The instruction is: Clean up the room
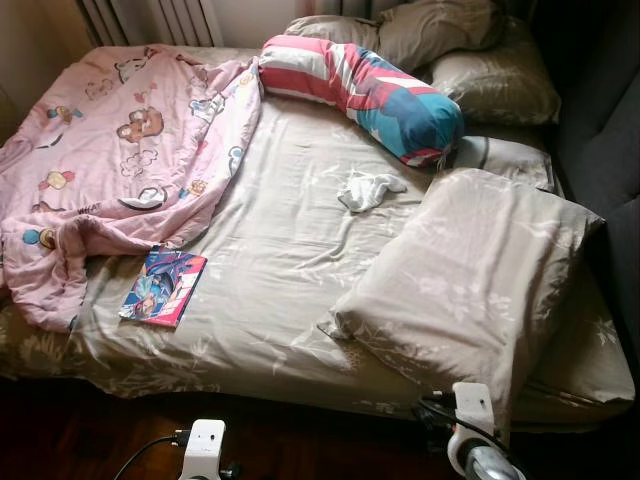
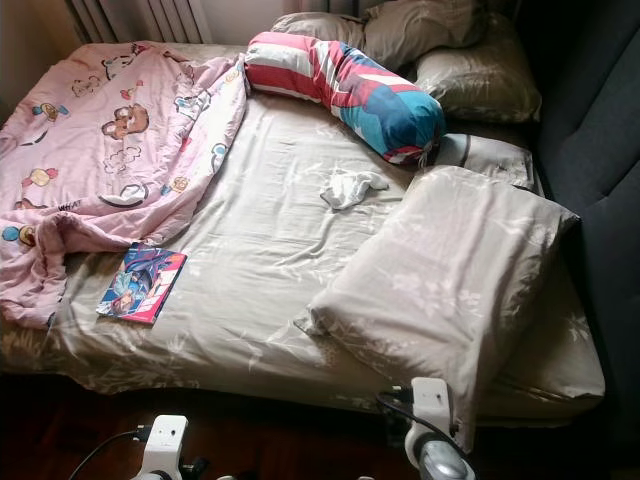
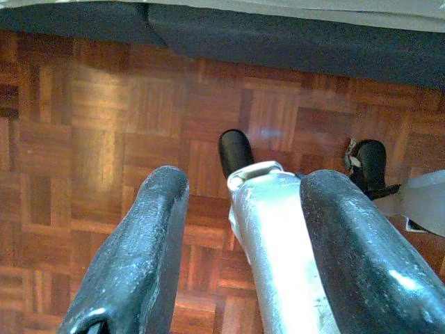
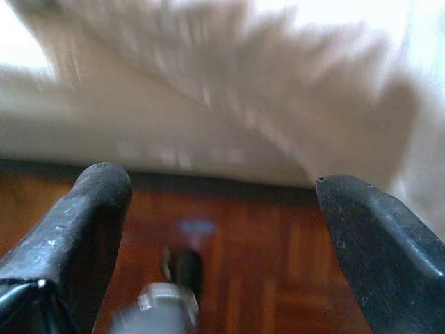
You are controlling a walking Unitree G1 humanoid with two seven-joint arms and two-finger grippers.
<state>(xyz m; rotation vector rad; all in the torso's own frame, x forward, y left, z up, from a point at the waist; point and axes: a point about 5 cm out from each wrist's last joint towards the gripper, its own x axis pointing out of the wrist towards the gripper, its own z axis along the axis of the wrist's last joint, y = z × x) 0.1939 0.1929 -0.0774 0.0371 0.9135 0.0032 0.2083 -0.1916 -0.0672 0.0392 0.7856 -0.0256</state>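
Observation:
A bed in a beige flowered sheet [image 1: 270, 250] lies before me. A pink cartoon quilt [image 1: 120, 150] is bunched over its left side. By the quilt's lower edge lies a colourful book [image 1: 163, 287]. A crumpled white cloth [image 1: 368, 190] sits mid-bed, below a red, white and blue striped bolster [image 1: 360, 90]. A big beige pillow [image 1: 480, 280] lies askew at the front right corner. My left gripper [image 3: 247, 184] is open over the wooden floor, holding nothing. My right gripper [image 4: 226, 188] is open and empty, low in front of the bed's edge.
More beige pillows [image 1: 470, 60] are piled at the head of the bed, with a curtain [image 1: 150, 20] behind. A dark upholstered wall [image 1: 600, 130] runs along the bed's right side. Parquet floor [image 3: 104, 125] lies under me, with my own leg and feet on it.

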